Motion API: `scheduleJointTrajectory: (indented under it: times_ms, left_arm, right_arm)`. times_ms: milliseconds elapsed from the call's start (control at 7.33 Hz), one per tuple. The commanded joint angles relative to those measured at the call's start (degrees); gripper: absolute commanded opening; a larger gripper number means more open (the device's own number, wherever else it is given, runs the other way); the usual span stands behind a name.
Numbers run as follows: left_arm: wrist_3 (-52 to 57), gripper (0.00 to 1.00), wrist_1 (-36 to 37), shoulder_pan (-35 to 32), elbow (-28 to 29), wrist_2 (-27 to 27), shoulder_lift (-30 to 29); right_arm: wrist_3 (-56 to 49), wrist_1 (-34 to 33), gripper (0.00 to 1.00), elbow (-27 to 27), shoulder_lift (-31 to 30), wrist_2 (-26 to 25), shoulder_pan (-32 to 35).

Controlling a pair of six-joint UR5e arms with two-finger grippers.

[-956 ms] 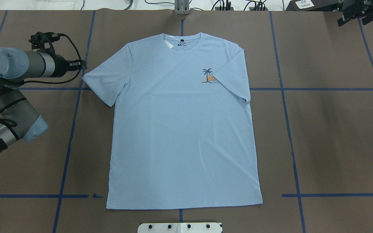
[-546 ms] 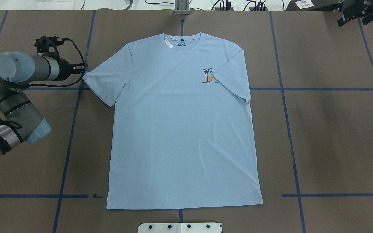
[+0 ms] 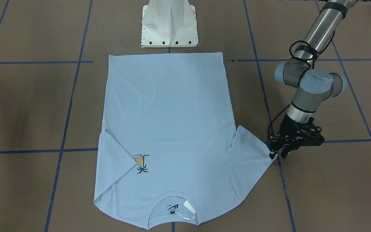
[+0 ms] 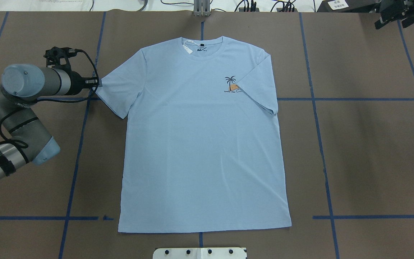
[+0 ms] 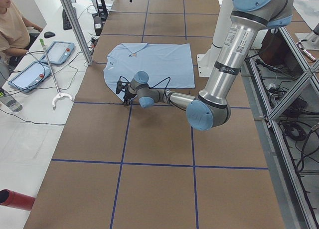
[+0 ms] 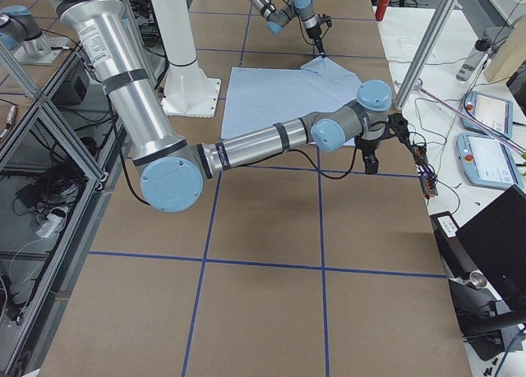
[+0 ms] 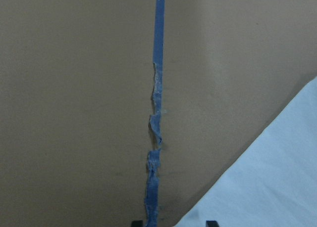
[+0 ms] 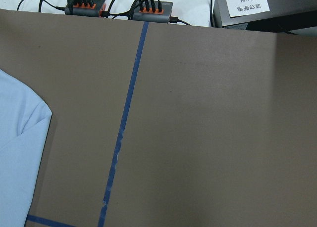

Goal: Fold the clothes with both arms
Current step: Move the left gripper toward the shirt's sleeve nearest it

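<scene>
The light blue T-shirt lies flat and face up on the brown table, collar at the far side. Its sleeve on my right side is folded in over the chest, next to the palm print. The other sleeve lies spread out. My left gripper is open and low at that sleeve's tip, and the sleeve's corner reaches in between its fingertips. My right gripper hangs above the table's far right corner, away from the shirt. It is open.
The white pedestal base stands at the near edge by the shirt's hem. Blue tape lines cross the table. Power strips and cables lie along the far edge. An operator and tablets are at a side bench.
My left arm has lowered its gripper a little at the spread sleeve's tip. The shirt and the right arm have not moved.
</scene>
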Motion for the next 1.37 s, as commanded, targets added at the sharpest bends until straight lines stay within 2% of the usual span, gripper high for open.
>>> scheduleJointTrajectory:
  times_ms: [0, 137, 546, 683, 819, 956, 1229]
  left_arm:
    - [0.0, 0.30, 0.0, 0.1, 0.0, 0.1, 0.0]
    - [0.1, 0.00, 0.1, 0.1, 0.0, 0.1, 0.0]
    - [-0.3, 0.00, 1.6, 0.3, -2.8, 1.7, -0.6]
    - [-0.5, 0.00, 7.1, 0.3, -5.3, 1.7, -2.4]
    - [-0.6, 0.00, 15.7, 1.3, -8.6, 2.0, -5.0]
    - [-2.6, 0.00, 21.1, 3.8, -11.1, 4.1, -6.1]
    - [-7.3, 0.00, 30.4, 7.5, -10.7, 4.4, -13.2]
  right_arm:
    - [-0.1, 0.0, 1.00, 0.0, 0.1, 0.0, 0.0]
    - [0.0, 0.0, 1.00, 0.0, 0.1, 0.0, 0.0]
    - [0.1, 0.0, 1.00, 0.0, 0.1, 0.0, 0.0]
    - [0.1, 0.0, 1.00, 0.0, 0.0, 0.0, 0.0]
    - [0.1, 0.0, 1.00, 0.0, 0.1, 0.0, 0.0]
    - [0.2, 0.0, 1.00, 0.0, 0.1, 0.0, 0.0]
    - [0.2, 0.0, 1.00, -0.1, 0.2, -0.1, -0.1]
